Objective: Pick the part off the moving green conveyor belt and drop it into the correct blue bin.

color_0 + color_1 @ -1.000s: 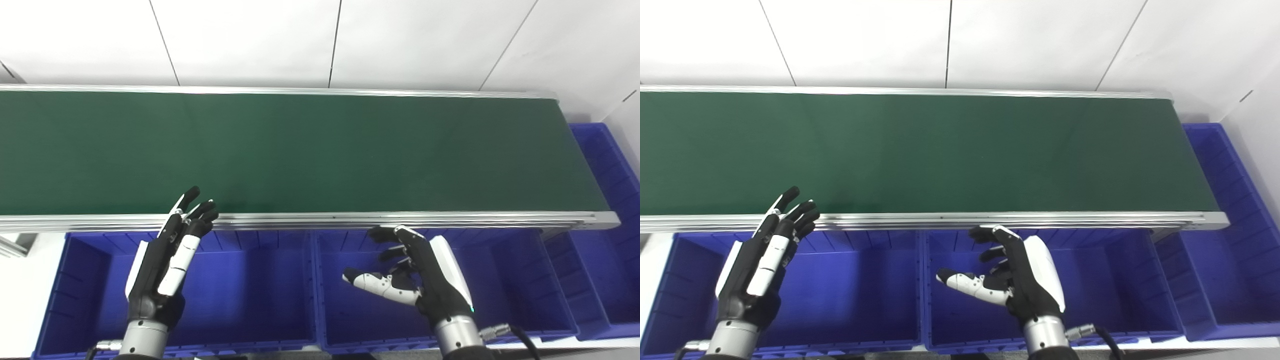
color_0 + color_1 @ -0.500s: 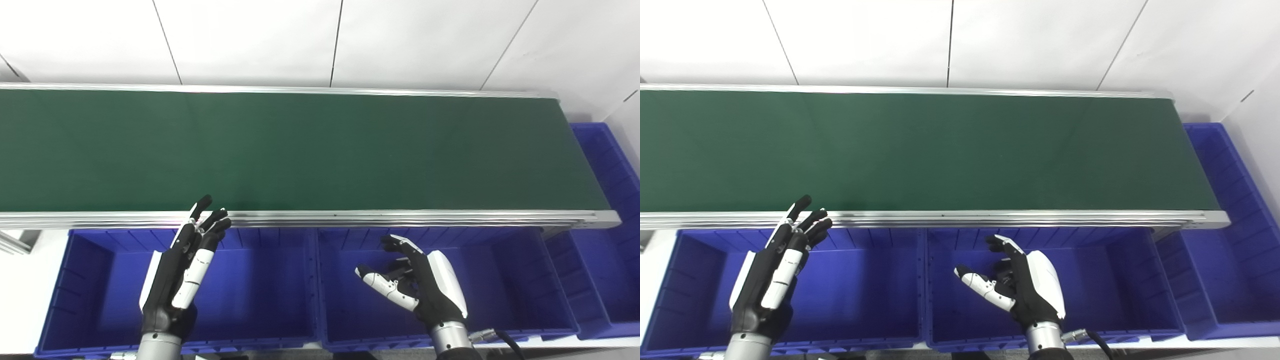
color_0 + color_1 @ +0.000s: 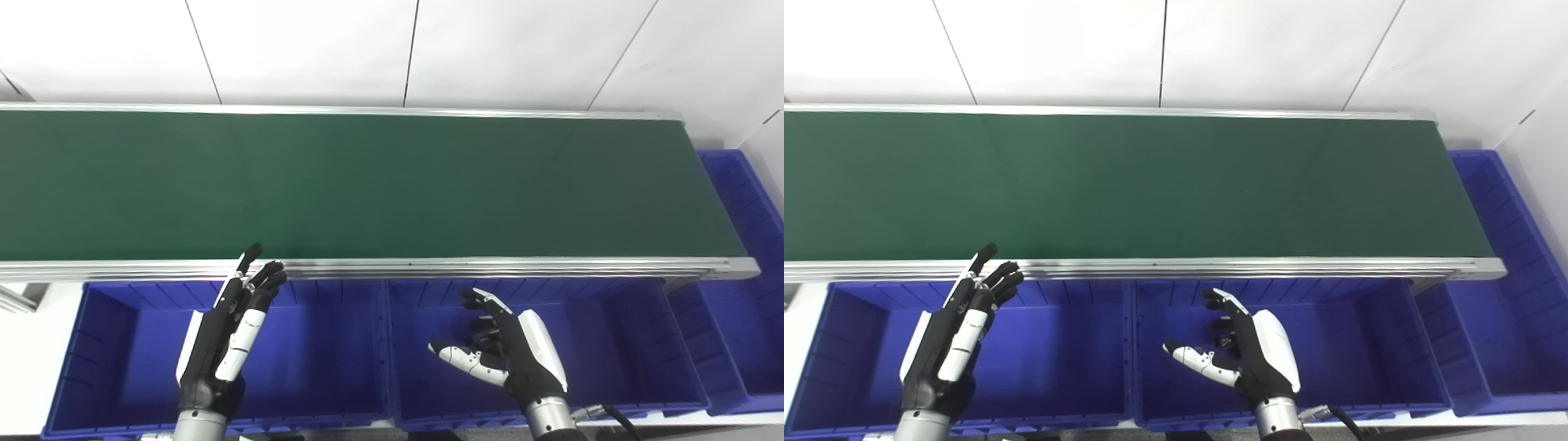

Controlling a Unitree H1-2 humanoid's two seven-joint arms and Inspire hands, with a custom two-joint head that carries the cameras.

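The part is nowhere in view on the belt. Both hands have drawn back lower over the bins: left hand and right hand spread, holding nothing.

The green conveyor belt lies bare; only its near rail fronts the blue bins.

A white panelled wall with thin dark seams stands behind, evenly lit.

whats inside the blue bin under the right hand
No part shows in the middle blue bin: only its bare floor and ribbed walls. The open right robot hand hovers over it, hiding a patch of floor.
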